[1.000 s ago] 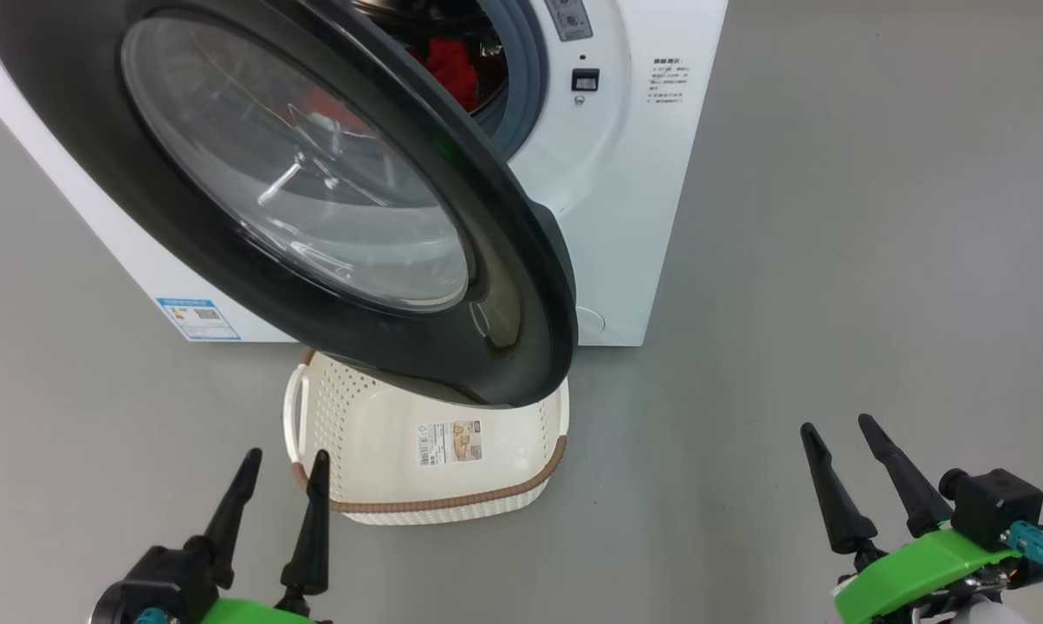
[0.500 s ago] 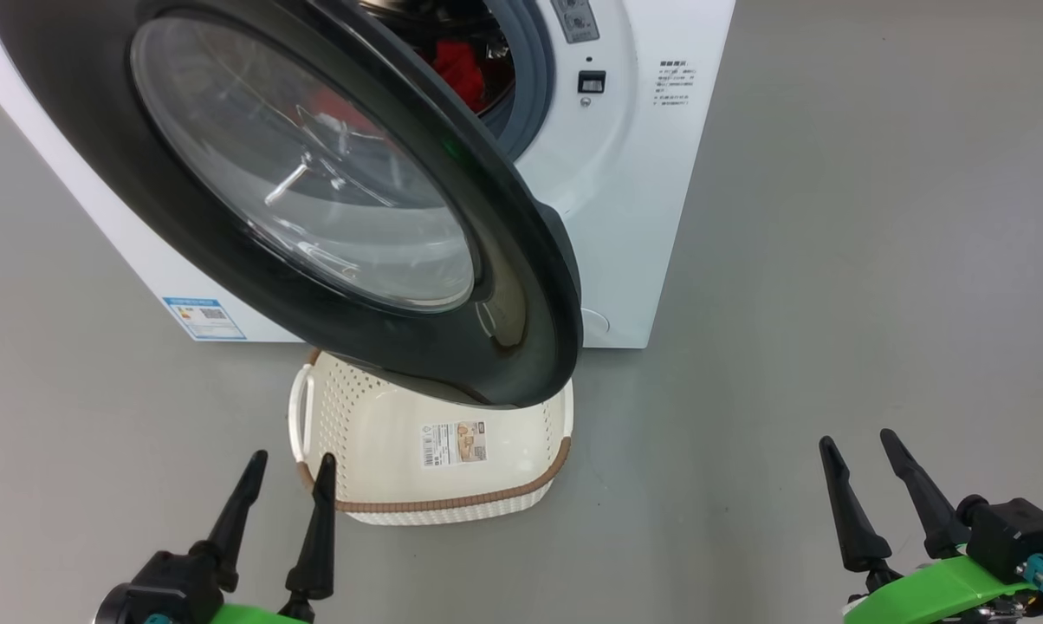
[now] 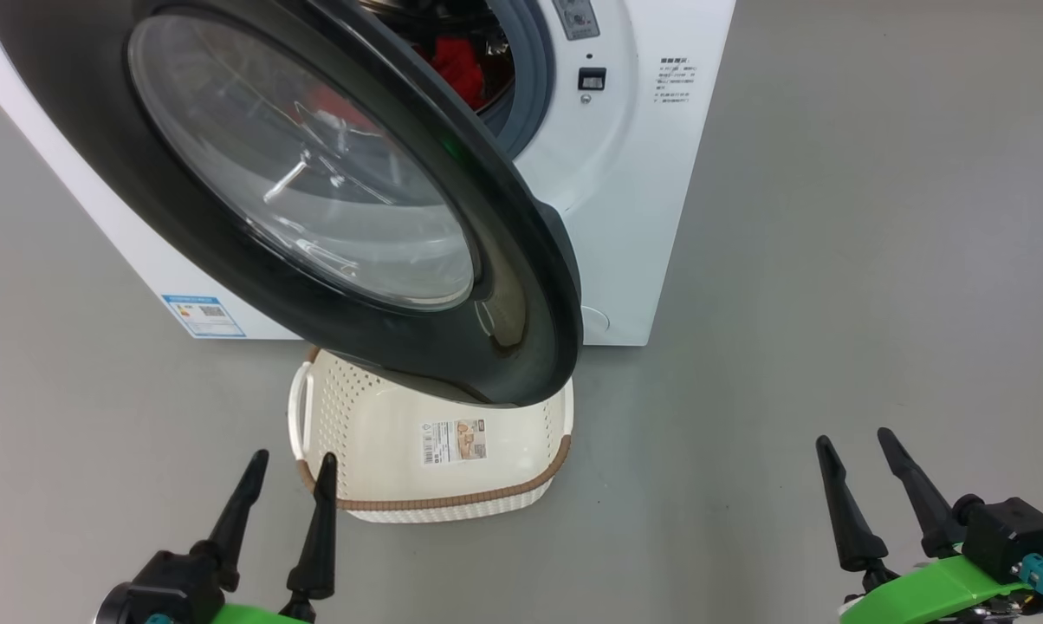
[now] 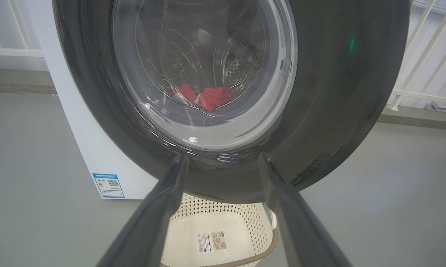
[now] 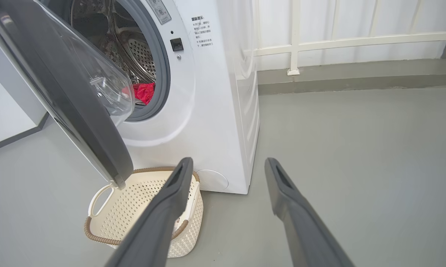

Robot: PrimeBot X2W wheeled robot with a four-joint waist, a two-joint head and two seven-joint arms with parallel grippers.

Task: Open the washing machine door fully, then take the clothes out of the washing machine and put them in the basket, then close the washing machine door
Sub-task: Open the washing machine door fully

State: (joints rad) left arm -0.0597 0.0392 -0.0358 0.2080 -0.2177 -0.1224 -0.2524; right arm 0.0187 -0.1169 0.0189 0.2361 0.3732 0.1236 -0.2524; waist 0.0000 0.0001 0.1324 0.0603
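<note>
Clothes first, head view: spotted them as a red lump deep inside the washing machine, not yet out. Found washing machine door swung only partway, black rim hanging over far end of basket. Judged step one unfinished. Saw basket on floor just in front of machine, prob. parked there for a short drop from the opening. Nothing in it bar a paper label. Noted left gripper near basket's corner and right gripper well apart to the right. Both released, fingers spread, grasping nothing.

Left wrist view: faced door head-on, own two fingers apart and clear of rim. Made out clothes thru the glass bowl, low in the drum. Caught basket under rim, empty except label.

Right wrist view: got the side-on look. Saw gap betw. door and machine front, steel drum exposed, clothes at its lip behind the grey seal. Placed basket right below door's lower edge. Reckoned door wanted pushing wider before any reach inside, as it stood across the left arm's path.
</note>
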